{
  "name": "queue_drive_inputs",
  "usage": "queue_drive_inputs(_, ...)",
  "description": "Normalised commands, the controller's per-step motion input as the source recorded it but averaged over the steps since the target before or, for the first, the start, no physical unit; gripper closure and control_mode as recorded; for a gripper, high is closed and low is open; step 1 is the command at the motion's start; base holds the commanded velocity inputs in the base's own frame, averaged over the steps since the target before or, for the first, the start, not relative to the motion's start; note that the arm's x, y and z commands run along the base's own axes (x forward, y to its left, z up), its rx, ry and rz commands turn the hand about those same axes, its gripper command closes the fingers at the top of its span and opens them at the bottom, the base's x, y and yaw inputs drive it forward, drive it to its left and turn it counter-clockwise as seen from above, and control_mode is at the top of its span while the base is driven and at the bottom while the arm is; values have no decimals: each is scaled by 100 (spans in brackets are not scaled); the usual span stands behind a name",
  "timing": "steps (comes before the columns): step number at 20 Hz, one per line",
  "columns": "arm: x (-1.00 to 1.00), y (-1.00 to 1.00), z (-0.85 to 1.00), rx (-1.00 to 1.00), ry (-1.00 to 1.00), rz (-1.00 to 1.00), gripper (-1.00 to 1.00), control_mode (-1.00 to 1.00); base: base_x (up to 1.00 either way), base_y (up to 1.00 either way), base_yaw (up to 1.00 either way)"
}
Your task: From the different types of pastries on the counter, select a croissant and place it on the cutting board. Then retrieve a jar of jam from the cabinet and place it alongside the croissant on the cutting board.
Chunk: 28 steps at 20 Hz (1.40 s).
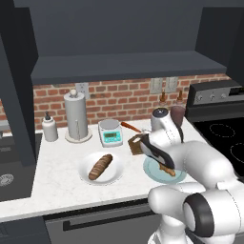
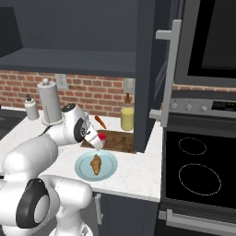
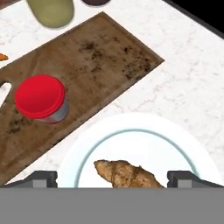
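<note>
The gripper (image 3: pixel 112 179) is seen poised above the pale blue plate (image 3: pixel 192 153), its two dark fingertips (image 3: pixel 41 178) spread wide apart with nothing between them. The croissant (image 3: pixel 127 174) lies on that plate, between the fingertips in the hand view and apparently below them; contact cannot be judged from this angle. In the right base view the croissant (image 2: pixel 96 164) rests near the plate's centre, on the counter (image 2: pixel 138 175) just in front of the cutting board (image 2: pixel 120 142). The jar of jam (image 3: pixel 41 98), red-lidded, is found upright on the cutting board (image 3: pixel 96 57), toward its handle end. A yellow canister (image 2: pixel 127 118) stands behind the board. Farther left, the dark scored loaf (image 1: pixel 100 166) is noted on a white plate (image 1: pixel 86 177), well apart from the gripper. A paper towel roll (image 1: pixel 76 116) and a scale (image 1: pixel 110 132) stand by the brick wall.
</note>
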Motion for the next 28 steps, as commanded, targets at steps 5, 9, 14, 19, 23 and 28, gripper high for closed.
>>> queue_drive_inputs(5, 0, 1, -2, 0, 1, 10, -100, -100, 0, 0, 0)
queue_drive_inputs(9, -32, -1, -72, 0, 20, 13, -100, -100, 0, 0, 0)
queue_drive_inputs(14, -30, -1, -49, 3, 12, 12, -100, -100, 0, 0, 0)
queue_drive_inputs(19, 0, 0, 0, 6, 0, 1, -100, -100, 0, 0, 0)
queue_drive_inputs(23, 1, -1, 0, 3, 0, 7, -100, -100, 0, 0, 0)
queue_drive_inputs(28, 2, -15, 0, 0, 0, 19, -100, -100, 0, 0, 0)
